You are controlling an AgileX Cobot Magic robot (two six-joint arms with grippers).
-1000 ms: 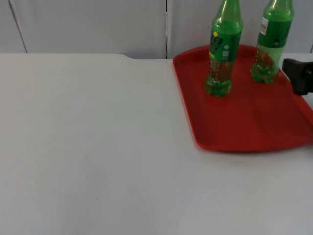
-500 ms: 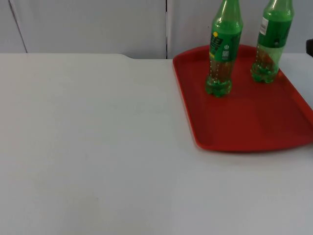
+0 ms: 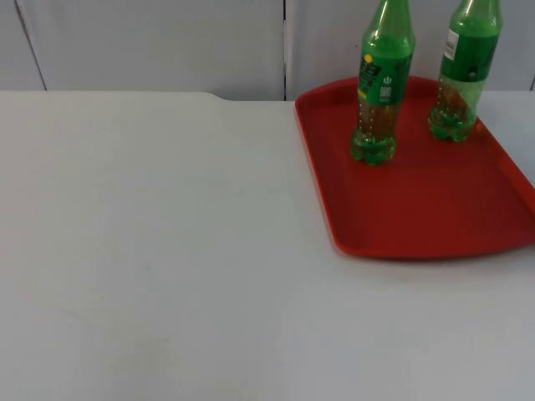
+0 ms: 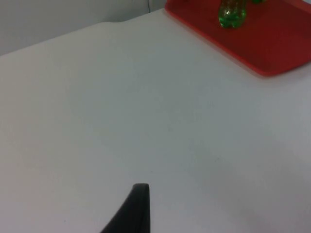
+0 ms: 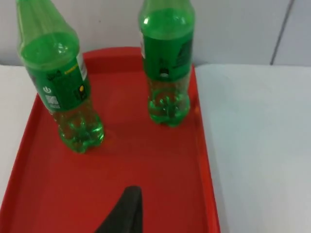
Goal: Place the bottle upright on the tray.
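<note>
Two green bottles (image 3: 383, 83) (image 3: 464, 71) upright on red tray (image 3: 435, 200), upper right (task looks done); left gripper (image 4: 138, 204) and right gripper (image 5: 127, 206) fingers' spread can't be told; next, just stay clear.

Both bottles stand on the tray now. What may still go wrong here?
The right bottle stands close to the red tray's far right rim, so a small knock could tip it off. The right gripper's fingertip hangs over the tray near the left bottle; a careless move might topple either.

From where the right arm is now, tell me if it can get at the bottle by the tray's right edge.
Probably yes. That bottle stands upright on the tray, with bare tray between it and the right gripper's fingertip; the other bottle stands off to the side.
</note>
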